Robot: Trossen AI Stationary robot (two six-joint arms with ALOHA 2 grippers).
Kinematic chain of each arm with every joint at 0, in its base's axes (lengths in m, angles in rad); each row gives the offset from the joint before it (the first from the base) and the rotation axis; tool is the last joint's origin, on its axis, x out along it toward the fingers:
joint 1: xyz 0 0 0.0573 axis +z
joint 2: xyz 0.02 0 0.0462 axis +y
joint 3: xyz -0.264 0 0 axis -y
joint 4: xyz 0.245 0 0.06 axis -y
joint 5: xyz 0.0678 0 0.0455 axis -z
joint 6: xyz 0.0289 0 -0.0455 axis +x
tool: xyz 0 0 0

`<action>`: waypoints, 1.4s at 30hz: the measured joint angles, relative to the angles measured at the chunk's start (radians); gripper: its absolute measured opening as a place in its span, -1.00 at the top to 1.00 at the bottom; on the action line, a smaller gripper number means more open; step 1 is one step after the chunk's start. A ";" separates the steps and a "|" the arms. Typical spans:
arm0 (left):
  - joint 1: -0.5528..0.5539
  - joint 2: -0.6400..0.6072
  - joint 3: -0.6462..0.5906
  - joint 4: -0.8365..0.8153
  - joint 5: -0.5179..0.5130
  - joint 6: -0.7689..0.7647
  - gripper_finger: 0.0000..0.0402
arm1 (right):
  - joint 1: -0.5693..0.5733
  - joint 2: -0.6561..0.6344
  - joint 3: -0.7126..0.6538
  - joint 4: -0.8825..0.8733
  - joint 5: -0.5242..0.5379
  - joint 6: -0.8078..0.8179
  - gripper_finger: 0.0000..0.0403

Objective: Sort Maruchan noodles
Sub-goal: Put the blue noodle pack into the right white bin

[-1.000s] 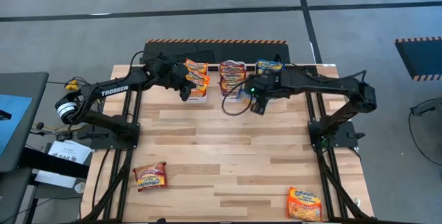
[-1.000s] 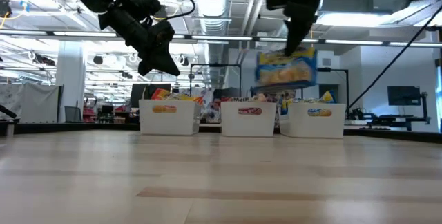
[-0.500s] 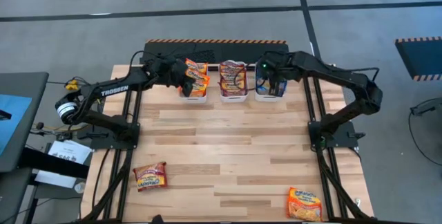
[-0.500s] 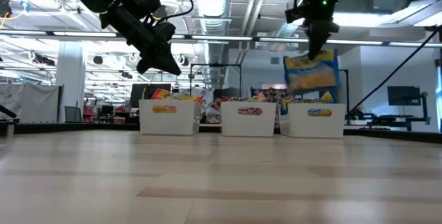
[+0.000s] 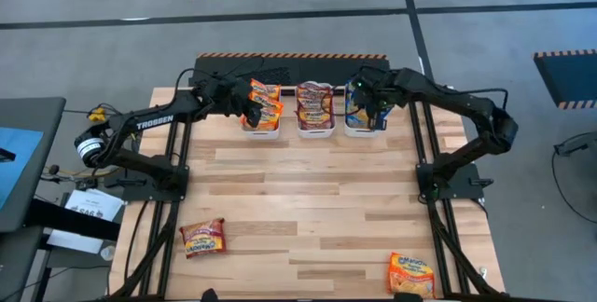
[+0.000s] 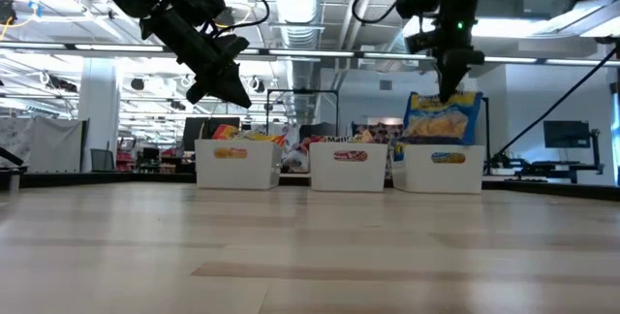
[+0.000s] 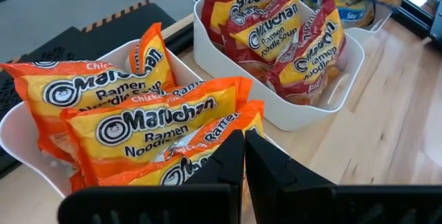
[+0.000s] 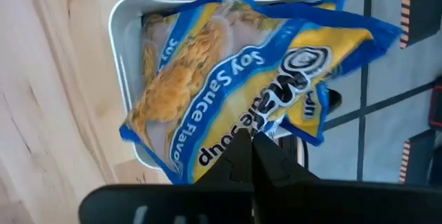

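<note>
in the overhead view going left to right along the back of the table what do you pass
Left gripper → bin of orange packets → bin of red packets → bin of blue packets, where the right gripper holds a blue packet.

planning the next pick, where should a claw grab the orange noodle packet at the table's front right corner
The orange packet lies flat and alone on the table, so come straight down from above. Pinching across its narrower width, or a crimped end seam, is probably best, since the crinkly flat face offers little else to hold.

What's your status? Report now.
Right gripper shut on blue packet above right bin. Left gripper shut, empty, over left bin. Nothing obstructing.
</note>
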 joint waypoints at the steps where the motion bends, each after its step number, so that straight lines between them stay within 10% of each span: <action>1: 0.000 0.000 0.000 0.000 0.000 0.000 1.00 | 0.007 0.000 -0.016 0.011 0.001 -0.005 0.98; 42: 0.000 0.000 -0.001 -0.015 -0.029 0.018 1.00 | 0.022 -0.008 -0.108 0.229 0.159 -0.394 0.98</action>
